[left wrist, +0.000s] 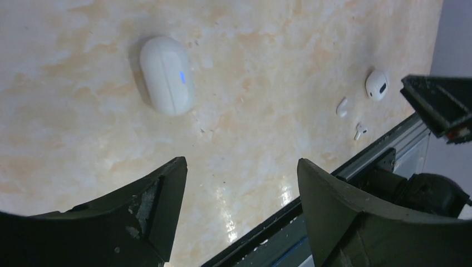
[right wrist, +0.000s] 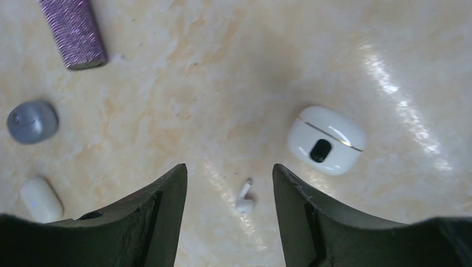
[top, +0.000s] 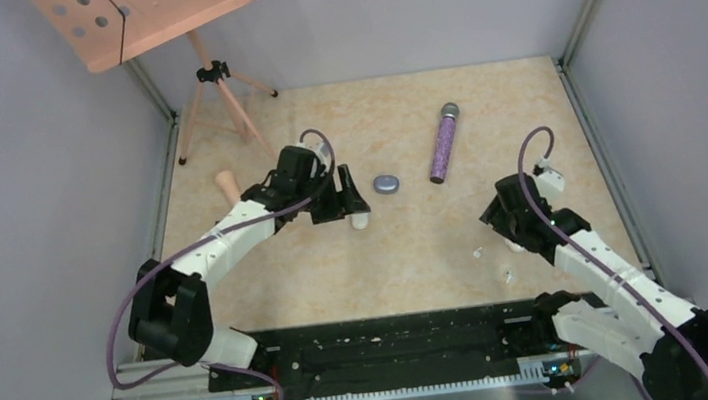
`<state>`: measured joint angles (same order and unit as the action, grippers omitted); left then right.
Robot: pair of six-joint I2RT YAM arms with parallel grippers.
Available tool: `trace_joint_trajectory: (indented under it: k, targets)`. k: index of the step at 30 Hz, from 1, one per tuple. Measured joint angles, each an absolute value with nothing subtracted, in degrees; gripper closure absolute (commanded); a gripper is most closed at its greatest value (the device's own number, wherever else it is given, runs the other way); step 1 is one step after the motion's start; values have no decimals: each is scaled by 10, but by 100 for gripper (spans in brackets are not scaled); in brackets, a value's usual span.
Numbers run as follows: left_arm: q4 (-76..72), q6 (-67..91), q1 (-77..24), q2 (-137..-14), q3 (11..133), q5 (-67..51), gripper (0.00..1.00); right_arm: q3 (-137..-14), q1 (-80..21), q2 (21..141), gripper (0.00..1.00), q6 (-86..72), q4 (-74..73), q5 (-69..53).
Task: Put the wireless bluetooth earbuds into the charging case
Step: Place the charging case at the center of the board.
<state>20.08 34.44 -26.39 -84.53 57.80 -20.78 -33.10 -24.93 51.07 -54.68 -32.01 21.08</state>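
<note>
My left pincer (top: 348, 201) stands open in the overhead view with nothing in it, its tips just beside a white oval case (top: 361, 220). A grey case (top: 386, 183) lies near that, and a purple glitter microphone (top: 444, 142) lies farther right. The right pincer (top: 491, 217) hangs low over the table (top: 416, 253), with two small white earbuds (top: 478, 251) loose just beside it. On the left wrist camera I see the fingers (left wrist: 161, 206) spread over bare table, the oval case (left wrist: 167, 75) ahead showing a blue light, and far right a rounder white case (left wrist: 377, 85) with two earbuds (left wrist: 342, 107) near it, outside it. On the right wrist camera the jaws stand apart, and one stemmed earbud (right wrist: 245, 198) lies on the table between them, touching neither. The rounder white case (right wrist: 327, 139) sits close by on its right.
</note>
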Motion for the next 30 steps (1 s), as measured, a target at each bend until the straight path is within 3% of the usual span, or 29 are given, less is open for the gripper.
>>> trace_joint_trajectory:
  k: [7, 9, 11, 14, 17, 22, 30]
  targets:
    - [216, 352, -364, -838, 580, -178, 23, -329, -119, 515, 38, -567, -361, 217]
    - [216, 356, -383, -845, 580, -177, 23, -323, -84, 527, 34, -568, -360, 213]
    - [216, 358, -397, -855, 580, -176, 23, -318, -62, 546, 24, -566, -360, 211]
    - [216, 359, -412, -867, 580, -175, 22, -314, -51, 573, 21, -561, -360, 206]
    - [216, 359, -415, -868, 580, -172, 22, -314, -50, 595, 21, -555, -352, 193]
    - [216, 358, -414, -868, 580, -170, 22, -314, -50, 617, 32, -551, -338, 181]
    - [216, 358, -414, -868, 580, -171, 23, -296, -50, 640, 40, -552, -316, 161]
